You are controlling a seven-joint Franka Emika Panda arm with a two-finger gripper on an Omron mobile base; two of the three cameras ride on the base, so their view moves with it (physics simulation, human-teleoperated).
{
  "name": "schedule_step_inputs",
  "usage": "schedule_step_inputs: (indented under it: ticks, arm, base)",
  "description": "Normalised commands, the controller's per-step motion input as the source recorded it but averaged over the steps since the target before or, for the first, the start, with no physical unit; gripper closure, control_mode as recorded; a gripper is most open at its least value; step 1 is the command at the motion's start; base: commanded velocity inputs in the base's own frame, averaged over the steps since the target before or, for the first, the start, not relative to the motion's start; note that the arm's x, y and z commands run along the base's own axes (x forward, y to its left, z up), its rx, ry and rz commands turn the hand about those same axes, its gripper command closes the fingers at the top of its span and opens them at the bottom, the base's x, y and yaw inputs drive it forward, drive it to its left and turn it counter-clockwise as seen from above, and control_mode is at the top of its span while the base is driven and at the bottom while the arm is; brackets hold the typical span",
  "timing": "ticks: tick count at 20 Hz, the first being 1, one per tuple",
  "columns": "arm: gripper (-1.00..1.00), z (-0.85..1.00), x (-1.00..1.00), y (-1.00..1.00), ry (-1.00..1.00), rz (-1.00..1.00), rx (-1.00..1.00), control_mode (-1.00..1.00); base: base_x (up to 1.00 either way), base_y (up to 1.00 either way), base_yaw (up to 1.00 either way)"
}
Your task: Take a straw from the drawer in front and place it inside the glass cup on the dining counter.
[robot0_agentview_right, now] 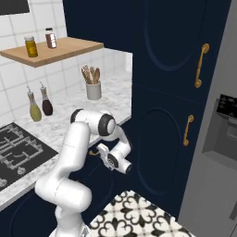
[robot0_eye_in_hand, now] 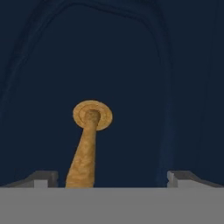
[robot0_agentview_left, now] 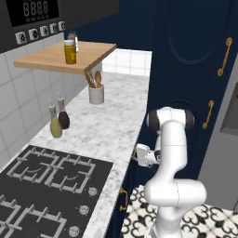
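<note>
The drawer [robot0_eye_in_hand: 144, 87] is a shut navy front just below the marble worktop, with a brass handle [robot0_eye_in_hand: 89, 144] standing out of it toward the camera. In the hand view my gripper [robot0_eye_in_hand: 111, 181] is open and close to this front. The handle rises between its fingertips [robot0_eye_in_hand: 41, 178], nearer the left one, and touches neither. From the right base view the gripper [robot0_agentview_right: 101, 149] is low at the worktop's edge, pointing at the handle [robot0_agentview_right: 94, 152]. The left base view shows the gripper [robot0_agentview_left: 137, 153] against the cabinet face. The straw is hidden in the drawer. The glass cup and the dining counter are out of view.
A marble worktop [robot0_agentview_left: 111, 125] carries a black gas hob [robot0_agentview_left: 46, 186], two oil bottles [robot0_agentview_left: 59, 120] and a utensil crock [robot0_agentview_left: 96, 93]. A wooden shelf [robot0_agentview_left: 51, 58] holds jars. Tall navy cabinets [robot0_agentview_right: 171, 92] and a grey fridge [robot0_agentview_right: 217, 139] stand to the right, above a patterned tile floor [robot0_agentview_right: 134, 217].
</note>
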Motion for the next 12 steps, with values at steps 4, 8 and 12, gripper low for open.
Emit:
schedule_step_inputs:
  ticks: [4, 8, 12]
  arm:
    - [-1.00, -0.23, 0.23, 0.24, 0.01, 0.00, 0.00, -1.00]
    - [1.00, -0.12, 0.05, 0.30, 0.01, 0.00, 0.00, -1.00]
    - [1.00, 0.00, 0.00, -0.05, 0.00, 0.00, 0.00, -1.00]
  base:
    - [0.00, 0.00, 0.00]
    - [0.00, 0.00, 0.00]
    - [0.00, 0.00, 0.00]
